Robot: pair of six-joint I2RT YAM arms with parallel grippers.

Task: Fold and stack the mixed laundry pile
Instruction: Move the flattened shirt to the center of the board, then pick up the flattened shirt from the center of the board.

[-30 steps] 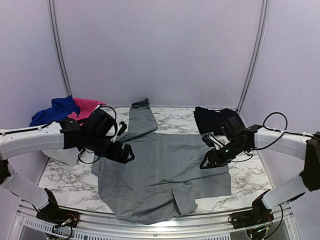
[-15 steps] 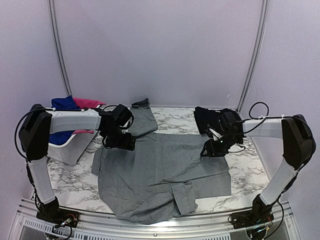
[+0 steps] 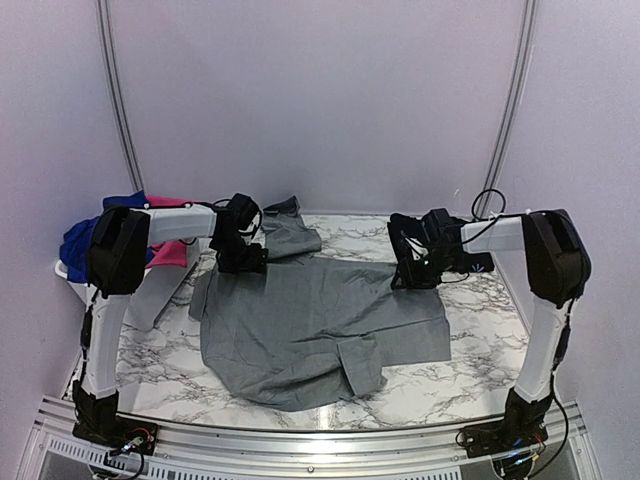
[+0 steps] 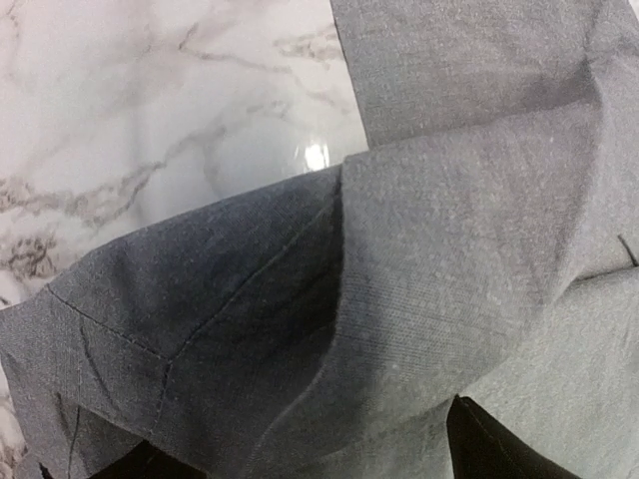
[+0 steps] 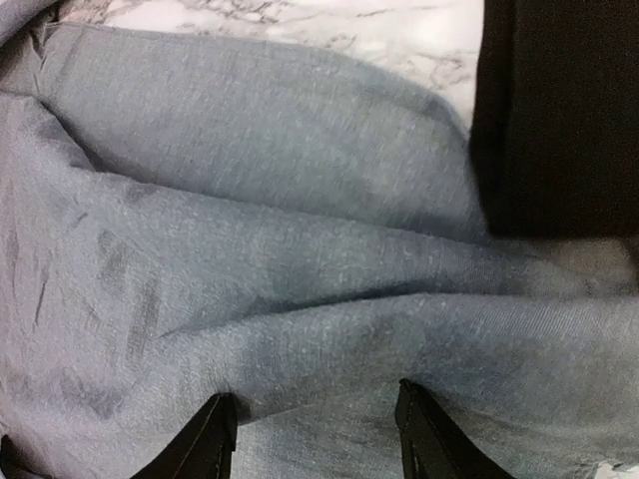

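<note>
Well, over at the left of the frame the white basket point(image 3: 152, 300) sits on the edge of the desk point(image 3: 480, 380), and it holds a royal blue piece point(image 3: 78, 243) and a hot-pink piece point(image 3: 172, 252) heaped above its rim. Nothing else in sight works as a container.

The grey shirt point(image 3: 320, 320) lies spread across the middle of the marble, wrinkled, with one sleeve point(image 3: 290, 232) reaching up toward the back wall. Its lower hem stops short of the metal rail point(image 3: 320, 445) along the bottom of the frame, so a band of bare marble shows there, with more at the lower right and lower left. The black garment point(image 3: 408, 232) lies at the upper right, touching the shirt's far corner.

Both arms reach to the back of the desk. The left tool point(image 3: 245, 263) is down on the shirt's upper left corner, beside the basket. In its wrist view, grey cloth point(image 4: 449, 249) drapes over the dark fingers point(image 4: 484, 444), which are wide open. The right tool point(image 3: 408, 277) rests on the upper right corner, just beside the black garment point(image 5: 559, 120). Its fingers point(image 5: 212, 439) stand apart with a ridge of grey cloth point(image 5: 250, 249) between them, and I cannot tell whether they pinch it.
</note>
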